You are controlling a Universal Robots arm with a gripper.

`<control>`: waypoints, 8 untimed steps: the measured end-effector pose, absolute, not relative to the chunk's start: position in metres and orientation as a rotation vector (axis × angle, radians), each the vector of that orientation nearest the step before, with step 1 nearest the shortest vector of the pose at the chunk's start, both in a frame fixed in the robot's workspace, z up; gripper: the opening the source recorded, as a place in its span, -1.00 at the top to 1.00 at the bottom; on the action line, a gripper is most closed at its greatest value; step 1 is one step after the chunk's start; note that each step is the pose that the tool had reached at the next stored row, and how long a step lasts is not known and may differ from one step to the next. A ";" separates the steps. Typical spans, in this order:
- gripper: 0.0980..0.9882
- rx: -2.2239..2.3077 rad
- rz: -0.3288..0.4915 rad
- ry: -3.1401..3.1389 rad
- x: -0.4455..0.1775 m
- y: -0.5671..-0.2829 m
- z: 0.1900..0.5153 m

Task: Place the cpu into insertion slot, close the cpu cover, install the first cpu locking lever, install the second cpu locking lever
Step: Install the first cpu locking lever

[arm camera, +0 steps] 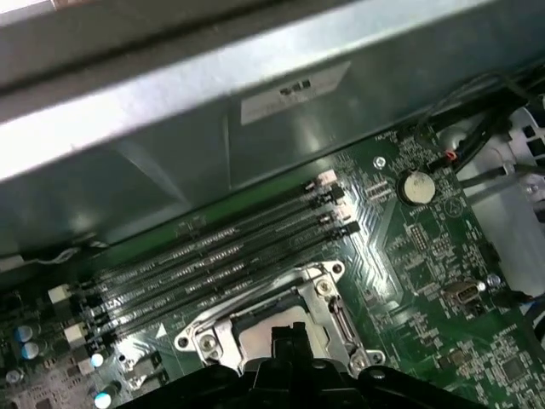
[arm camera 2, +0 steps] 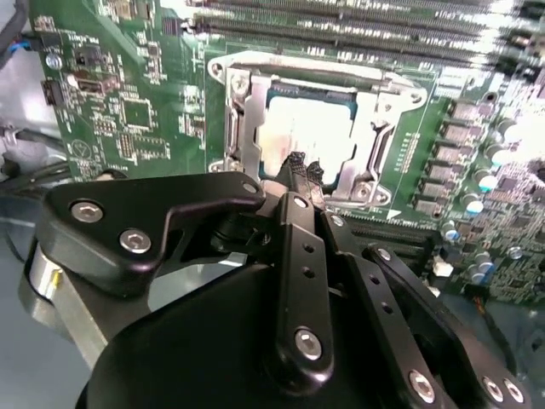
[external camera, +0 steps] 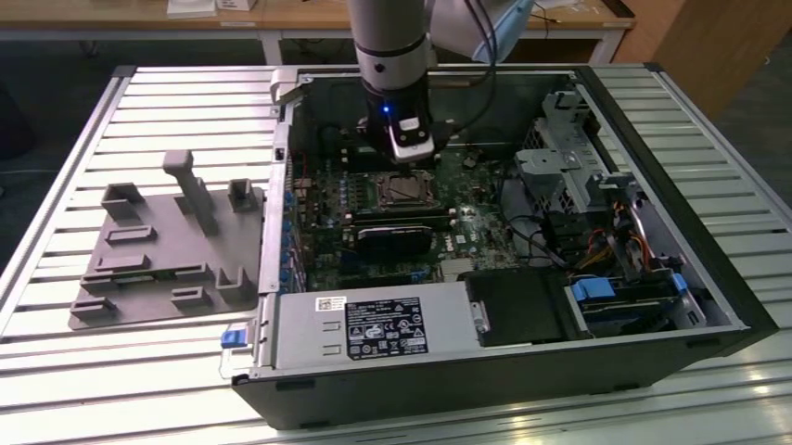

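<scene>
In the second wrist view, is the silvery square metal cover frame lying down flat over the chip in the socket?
Yes: the silvery square cover frame lies flat around the grey metal-topped chip, whose top shows through its central opening.

The arm [external camera: 393, 56] stands near vertical, wrist pointing straight down, a blue light showing on its lower section. The gripper [arm camera 2: 304, 173] hangs at its end, black fingertips [arm camera 2: 295, 162] drawn close together with nothing visible between them, linkage bars angled inward.

No text is legible. The power supply label [external camera: 386, 327] and the chassis wall sticker [arm camera: 294, 92] carry print too small to read.
</scene>
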State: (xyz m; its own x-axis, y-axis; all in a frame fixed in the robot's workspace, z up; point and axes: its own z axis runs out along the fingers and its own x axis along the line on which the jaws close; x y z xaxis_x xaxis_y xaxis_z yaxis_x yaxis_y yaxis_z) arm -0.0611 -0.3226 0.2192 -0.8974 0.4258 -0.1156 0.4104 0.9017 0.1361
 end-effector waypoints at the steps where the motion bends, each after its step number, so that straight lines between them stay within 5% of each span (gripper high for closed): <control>1: 0.99 0.646 0.156 2.923 -0.061 -0.323 0.219; 8: 0.99 0.605 0.092 2.926 -0.061 -0.325 0.219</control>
